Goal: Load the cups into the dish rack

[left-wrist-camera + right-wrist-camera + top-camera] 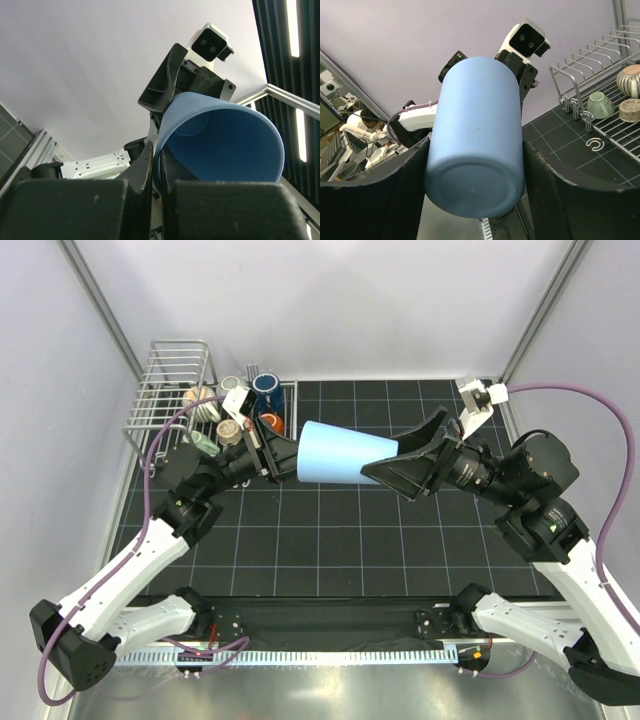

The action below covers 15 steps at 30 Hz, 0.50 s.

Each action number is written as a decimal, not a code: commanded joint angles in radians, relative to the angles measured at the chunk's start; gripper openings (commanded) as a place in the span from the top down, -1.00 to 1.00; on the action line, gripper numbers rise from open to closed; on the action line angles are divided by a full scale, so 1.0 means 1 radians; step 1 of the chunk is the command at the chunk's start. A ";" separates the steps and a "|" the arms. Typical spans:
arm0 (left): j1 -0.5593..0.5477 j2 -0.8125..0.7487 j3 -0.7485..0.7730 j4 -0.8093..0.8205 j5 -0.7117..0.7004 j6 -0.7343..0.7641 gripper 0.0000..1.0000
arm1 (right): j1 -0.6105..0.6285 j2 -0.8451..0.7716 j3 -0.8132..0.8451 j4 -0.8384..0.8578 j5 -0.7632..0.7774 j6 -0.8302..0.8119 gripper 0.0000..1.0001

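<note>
The light blue tumbler (345,453) hangs sideways above the mat between both arms. My left gripper (283,458) is shut on its rim, one finger inside and one outside, as the left wrist view (159,170) shows against the tumbler's open mouth (225,145). My right gripper (400,465) straddles the base end (475,145), both fingers pressed on the tumbler's sides (475,115). The dish rack (165,390) stands at the far left, holding a dark blue cup (265,385), orange-brown cup (270,422), ribbed cream cup (200,397) and pale green cup (205,443).
The black grid mat (350,530) covers the table. In the right wrist view the rack's slats (585,65) carry the pale green cup (600,105), ribbed cream cup (630,80) and small tan cup (630,110); a small metal hook (595,144) lies beside them.
</note>
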 commanded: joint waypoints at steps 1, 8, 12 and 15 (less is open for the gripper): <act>-0.004 0.005 0.004 0.069 -0.015 -0.008 0.99 | 0.002 0.009 -0.004 0.068 -0.050 0.029 -0.20; -0.004 0.017 0.005 0.062 -0.018 -0.008 0.99 | 0.000 0.040 0.024 0.071 -0.048 0.035 0.43; -0.006 0.017 0.013 -0.050 -0.018 0.040 0.99 | 0.000 0.066 0.055 0.071 -0.038 0.040 0.70; -0.006 0.005 0.005 -0.119 -0.029 0.070 0.99 | 0.002 0.099 0.087 0.071 -0.024 0.040 0.84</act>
